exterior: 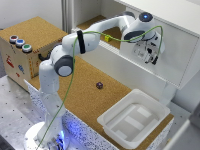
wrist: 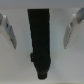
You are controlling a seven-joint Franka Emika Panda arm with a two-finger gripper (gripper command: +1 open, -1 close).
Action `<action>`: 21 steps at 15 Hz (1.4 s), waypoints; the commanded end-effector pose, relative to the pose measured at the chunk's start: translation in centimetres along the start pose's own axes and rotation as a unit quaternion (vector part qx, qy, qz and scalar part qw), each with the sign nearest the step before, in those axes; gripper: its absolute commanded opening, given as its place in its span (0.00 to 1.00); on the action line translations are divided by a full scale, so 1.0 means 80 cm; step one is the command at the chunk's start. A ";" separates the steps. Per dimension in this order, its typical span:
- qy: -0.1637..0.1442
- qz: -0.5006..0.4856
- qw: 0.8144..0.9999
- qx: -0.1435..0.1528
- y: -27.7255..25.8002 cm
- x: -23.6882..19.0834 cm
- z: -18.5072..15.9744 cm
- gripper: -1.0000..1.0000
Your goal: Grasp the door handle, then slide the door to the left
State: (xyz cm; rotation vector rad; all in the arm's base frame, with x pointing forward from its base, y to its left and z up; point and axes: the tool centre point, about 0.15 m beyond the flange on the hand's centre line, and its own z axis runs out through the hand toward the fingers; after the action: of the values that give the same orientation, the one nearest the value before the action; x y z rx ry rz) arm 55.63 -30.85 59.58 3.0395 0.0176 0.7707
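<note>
1. A white plastic tray point(exterior: 132, 119) sits nearest on the cork counter point(exterior: 80, 95), toward the exterior view's right.
2. A small dark object point(exterior: 99, 85) lies mid-counter.
3. The gripper point(wrist: 42, 30) is released, fingers point(wrist: 71, 30) spread on either side of the black door handle point(wrist: 39, 35).
4. The door point(exterior: 172, 55), the pale cabinet front panel, stands behind the gripper.
</note>
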 end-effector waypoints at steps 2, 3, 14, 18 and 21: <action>0.027 0.007 1.000 0.009 0.000 0.014 0.018 0.00; 0.028 0.012 0.999 0.012 -0.001 0.015 0.018 0.00; 0.027 0.028 0.999 -0.026 -0.039 0.014 0.029 0.00; 0.013 -0.010 1.000 0.009 -0.047 0.024 0.049 0.00; 0.012 -0.045 0.999 0.010 -0.064 0.025 0.050 0.00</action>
State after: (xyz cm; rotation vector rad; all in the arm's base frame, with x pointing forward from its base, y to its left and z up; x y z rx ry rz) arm 55.94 -29.63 59.54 3.0662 0.0385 0.7948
